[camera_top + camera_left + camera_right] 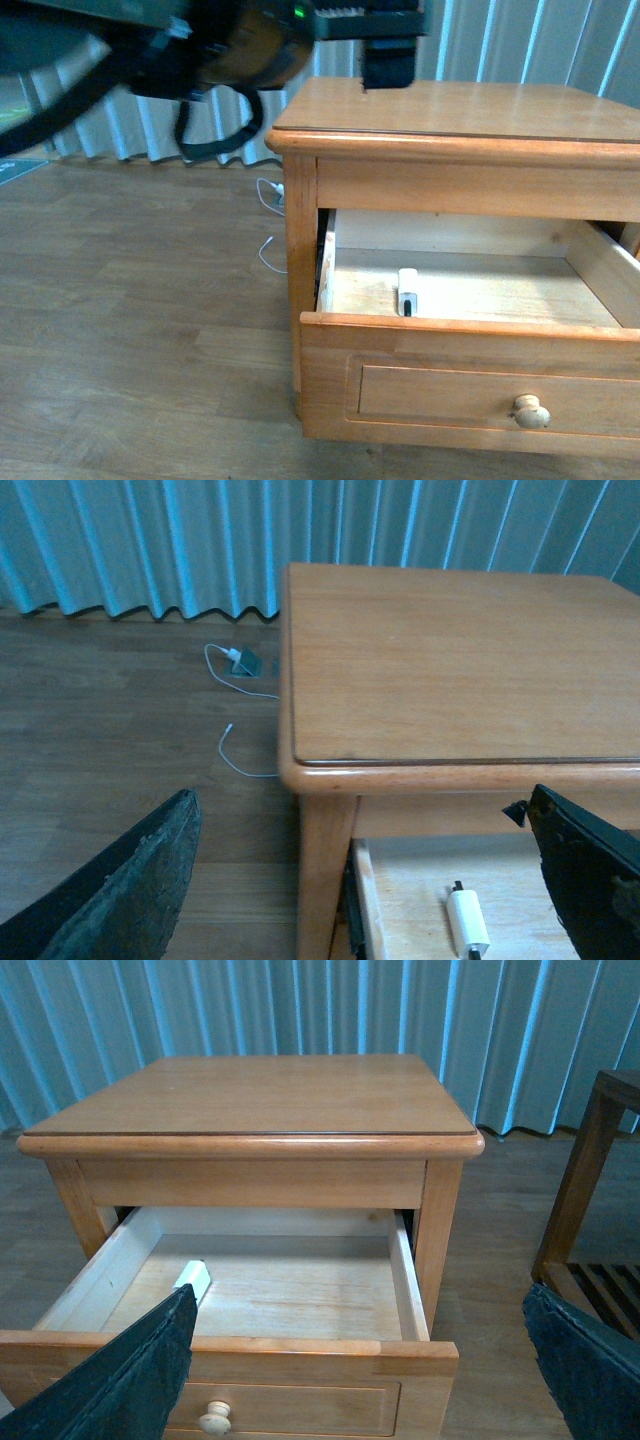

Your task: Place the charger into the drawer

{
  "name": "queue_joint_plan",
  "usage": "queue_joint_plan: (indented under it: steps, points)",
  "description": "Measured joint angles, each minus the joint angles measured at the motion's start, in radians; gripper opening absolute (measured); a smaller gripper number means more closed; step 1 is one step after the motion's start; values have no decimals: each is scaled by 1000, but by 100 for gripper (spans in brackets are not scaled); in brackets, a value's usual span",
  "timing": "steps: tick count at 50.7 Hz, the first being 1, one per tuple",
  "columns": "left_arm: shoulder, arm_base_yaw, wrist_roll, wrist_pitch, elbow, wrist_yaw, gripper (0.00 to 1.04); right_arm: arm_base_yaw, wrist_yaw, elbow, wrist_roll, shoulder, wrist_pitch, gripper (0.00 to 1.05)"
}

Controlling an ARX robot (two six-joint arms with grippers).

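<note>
Front view: drawer pulled open. Charger lies on its floor, at 4 o'clock of centre. White cord on the floor, at 9 o'clock of the cabinet.
Left wrist view: left gripper has its fingers spread wide, empty.
Right wrist view: right gripper has its fingers spread wide, empty. Charger lies left of the drawer's centre.

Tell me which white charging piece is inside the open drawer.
The small white charger, lying on the drawer's bare-wood bottom. The other, a thin white cord, lies out on the floor beside the cabinet, near the curtain.
</note>
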Motion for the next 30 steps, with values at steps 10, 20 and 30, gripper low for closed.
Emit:
queue_joint_plan:
  steps: [10, 20, 30]
  points:
    - [-320, 42, 22, -32, -216, 2, 99, 0, 0, 0, 0, 0, 0, 97]
    - [-646, 60, 3, -161, -426, -13, 99, 0, 0, 0, 0, 0, 0, 97]
    - [-1033, 107, -124, -396, -645, -56, 99, 0, 0, 0, 0, 0, 0, 97]
